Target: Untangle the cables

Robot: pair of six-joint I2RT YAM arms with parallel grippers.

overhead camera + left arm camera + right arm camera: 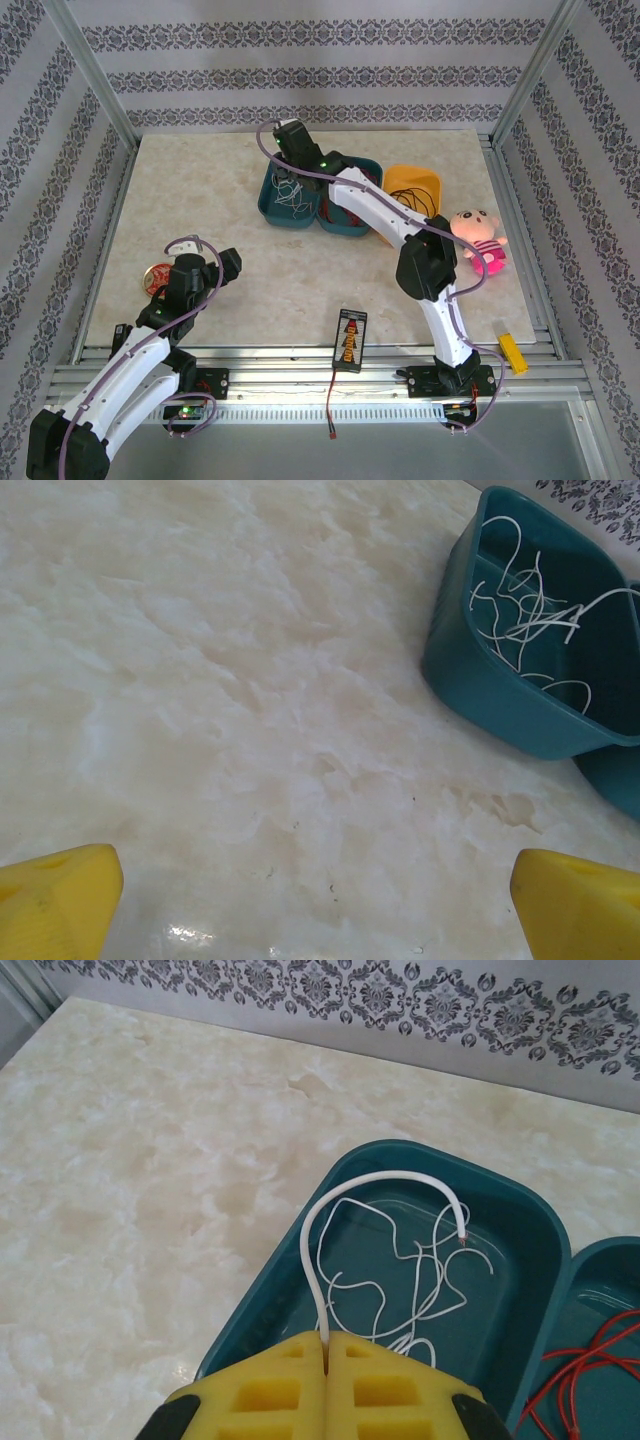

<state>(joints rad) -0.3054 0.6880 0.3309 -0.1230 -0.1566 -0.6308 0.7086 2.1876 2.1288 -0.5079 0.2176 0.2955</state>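
Top view: right hand [292, 165] sits over the teal bin [270, 205] with the white cable [290, 195]. Left hand [228, 263] hovers above the counter [200, 190].
Left wrist: fingers [60, 895] spread wide, nothing held.
Right wrist: right hand [326, 1345] pinched tight on the white cable [318, 1240], the rest of it lying in the bin. Red cable [585, 1360] is in the neighbouring bin [600, 1260].

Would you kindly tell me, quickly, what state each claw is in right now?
Left claw: open, holding nothing.
Right claw: closed on the white cable.
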